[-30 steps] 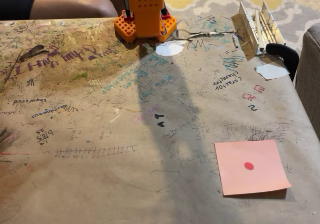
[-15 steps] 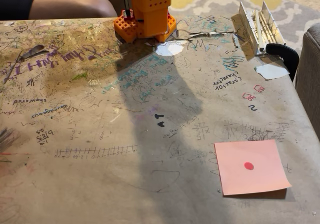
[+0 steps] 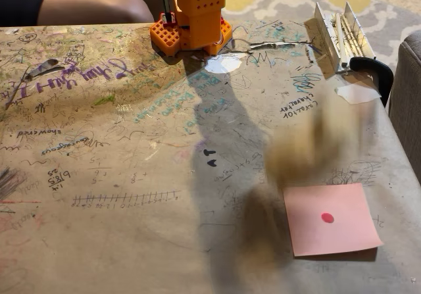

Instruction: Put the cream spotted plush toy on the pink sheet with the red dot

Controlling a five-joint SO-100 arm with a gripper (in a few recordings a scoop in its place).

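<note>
Just above the pink sheet (image 3: 331, 218), at its upper left, a tan blur (image 3: 312, 146) smears across the scribbled table (image 3: 131, 175), too blurred to identify; whether it touches the sheet is unclear. Behind stands the orange arm base (image 3: 192, 19); claw state cannot be told

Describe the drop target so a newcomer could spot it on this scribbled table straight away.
Start at the orange arm base at the far edge of the scribbled brown table, then go to the near right corner in the fixed view. The pink sheet with the red dot lies flat there; unlike the white paper scraps near the base, it is square and salmon-pink.
</note>
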